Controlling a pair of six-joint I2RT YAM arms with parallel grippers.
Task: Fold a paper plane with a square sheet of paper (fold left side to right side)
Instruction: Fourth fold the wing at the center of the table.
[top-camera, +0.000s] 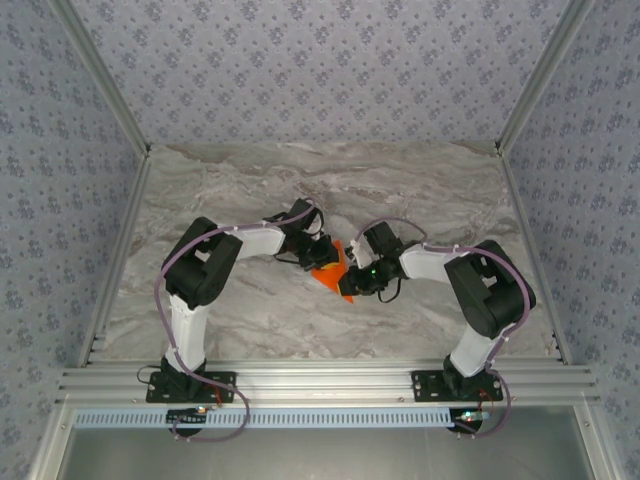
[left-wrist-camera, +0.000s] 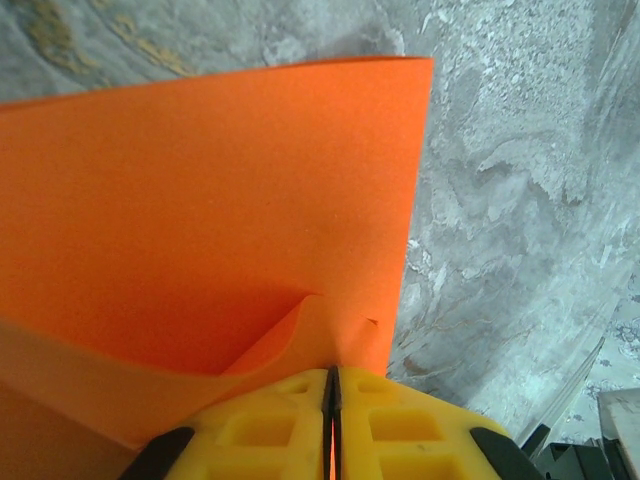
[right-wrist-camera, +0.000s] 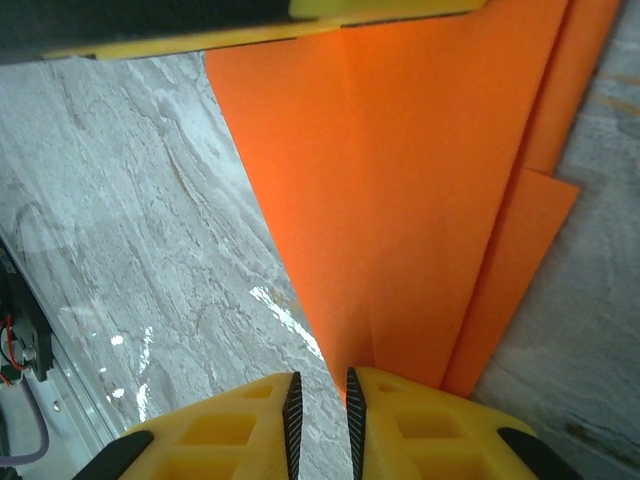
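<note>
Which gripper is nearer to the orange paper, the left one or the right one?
Left. The left gripper is shut on the paper at its edge. The right gripper is at the paper's other side with its fingers slightly apart; contact is unclear.

Matt, smooth and sharply creased, the thin orange square sheet of paper rests on a polished grey marble-look table whose glossy surface throws bright glints. The left gripper and right gripper show moulded yellow plastic with ribbed black pads. Brushed aluminium rails line the table's near edge; the walls carry a matt printed pattern.
</note>
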